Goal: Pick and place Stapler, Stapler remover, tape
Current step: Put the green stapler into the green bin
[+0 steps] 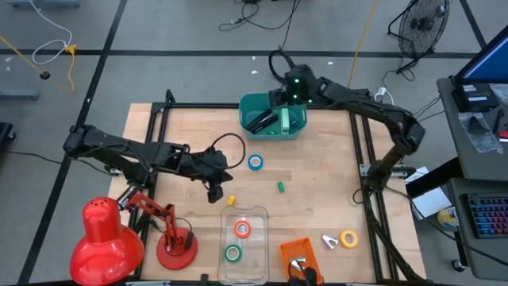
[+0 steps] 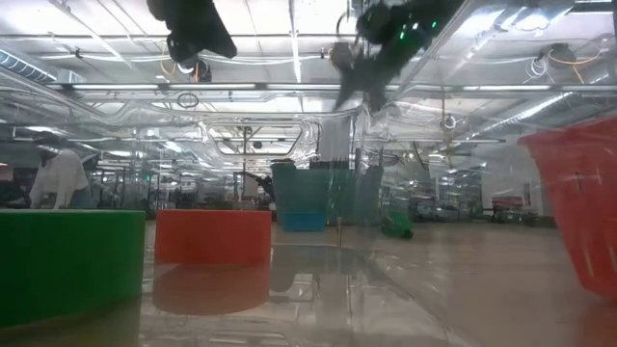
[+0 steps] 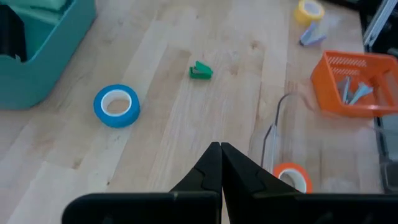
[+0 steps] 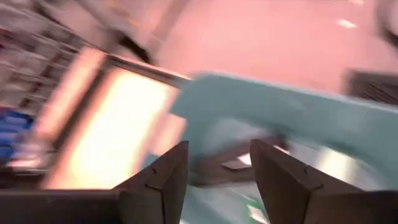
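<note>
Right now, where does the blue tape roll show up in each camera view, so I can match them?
High view: blue tape roll on the wood, just below the teal bin.
Low view: not clearly identifiable.
Left wrist view: blue tape roll lying flat, beside the teal bin.
Right wrist view: not in it; only the blurred bin shows.
Shared landmark: the teal bin.

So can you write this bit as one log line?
right end effector: open, above teal bin | left end effector: shut, mid-table | blue tape: on table
</note>
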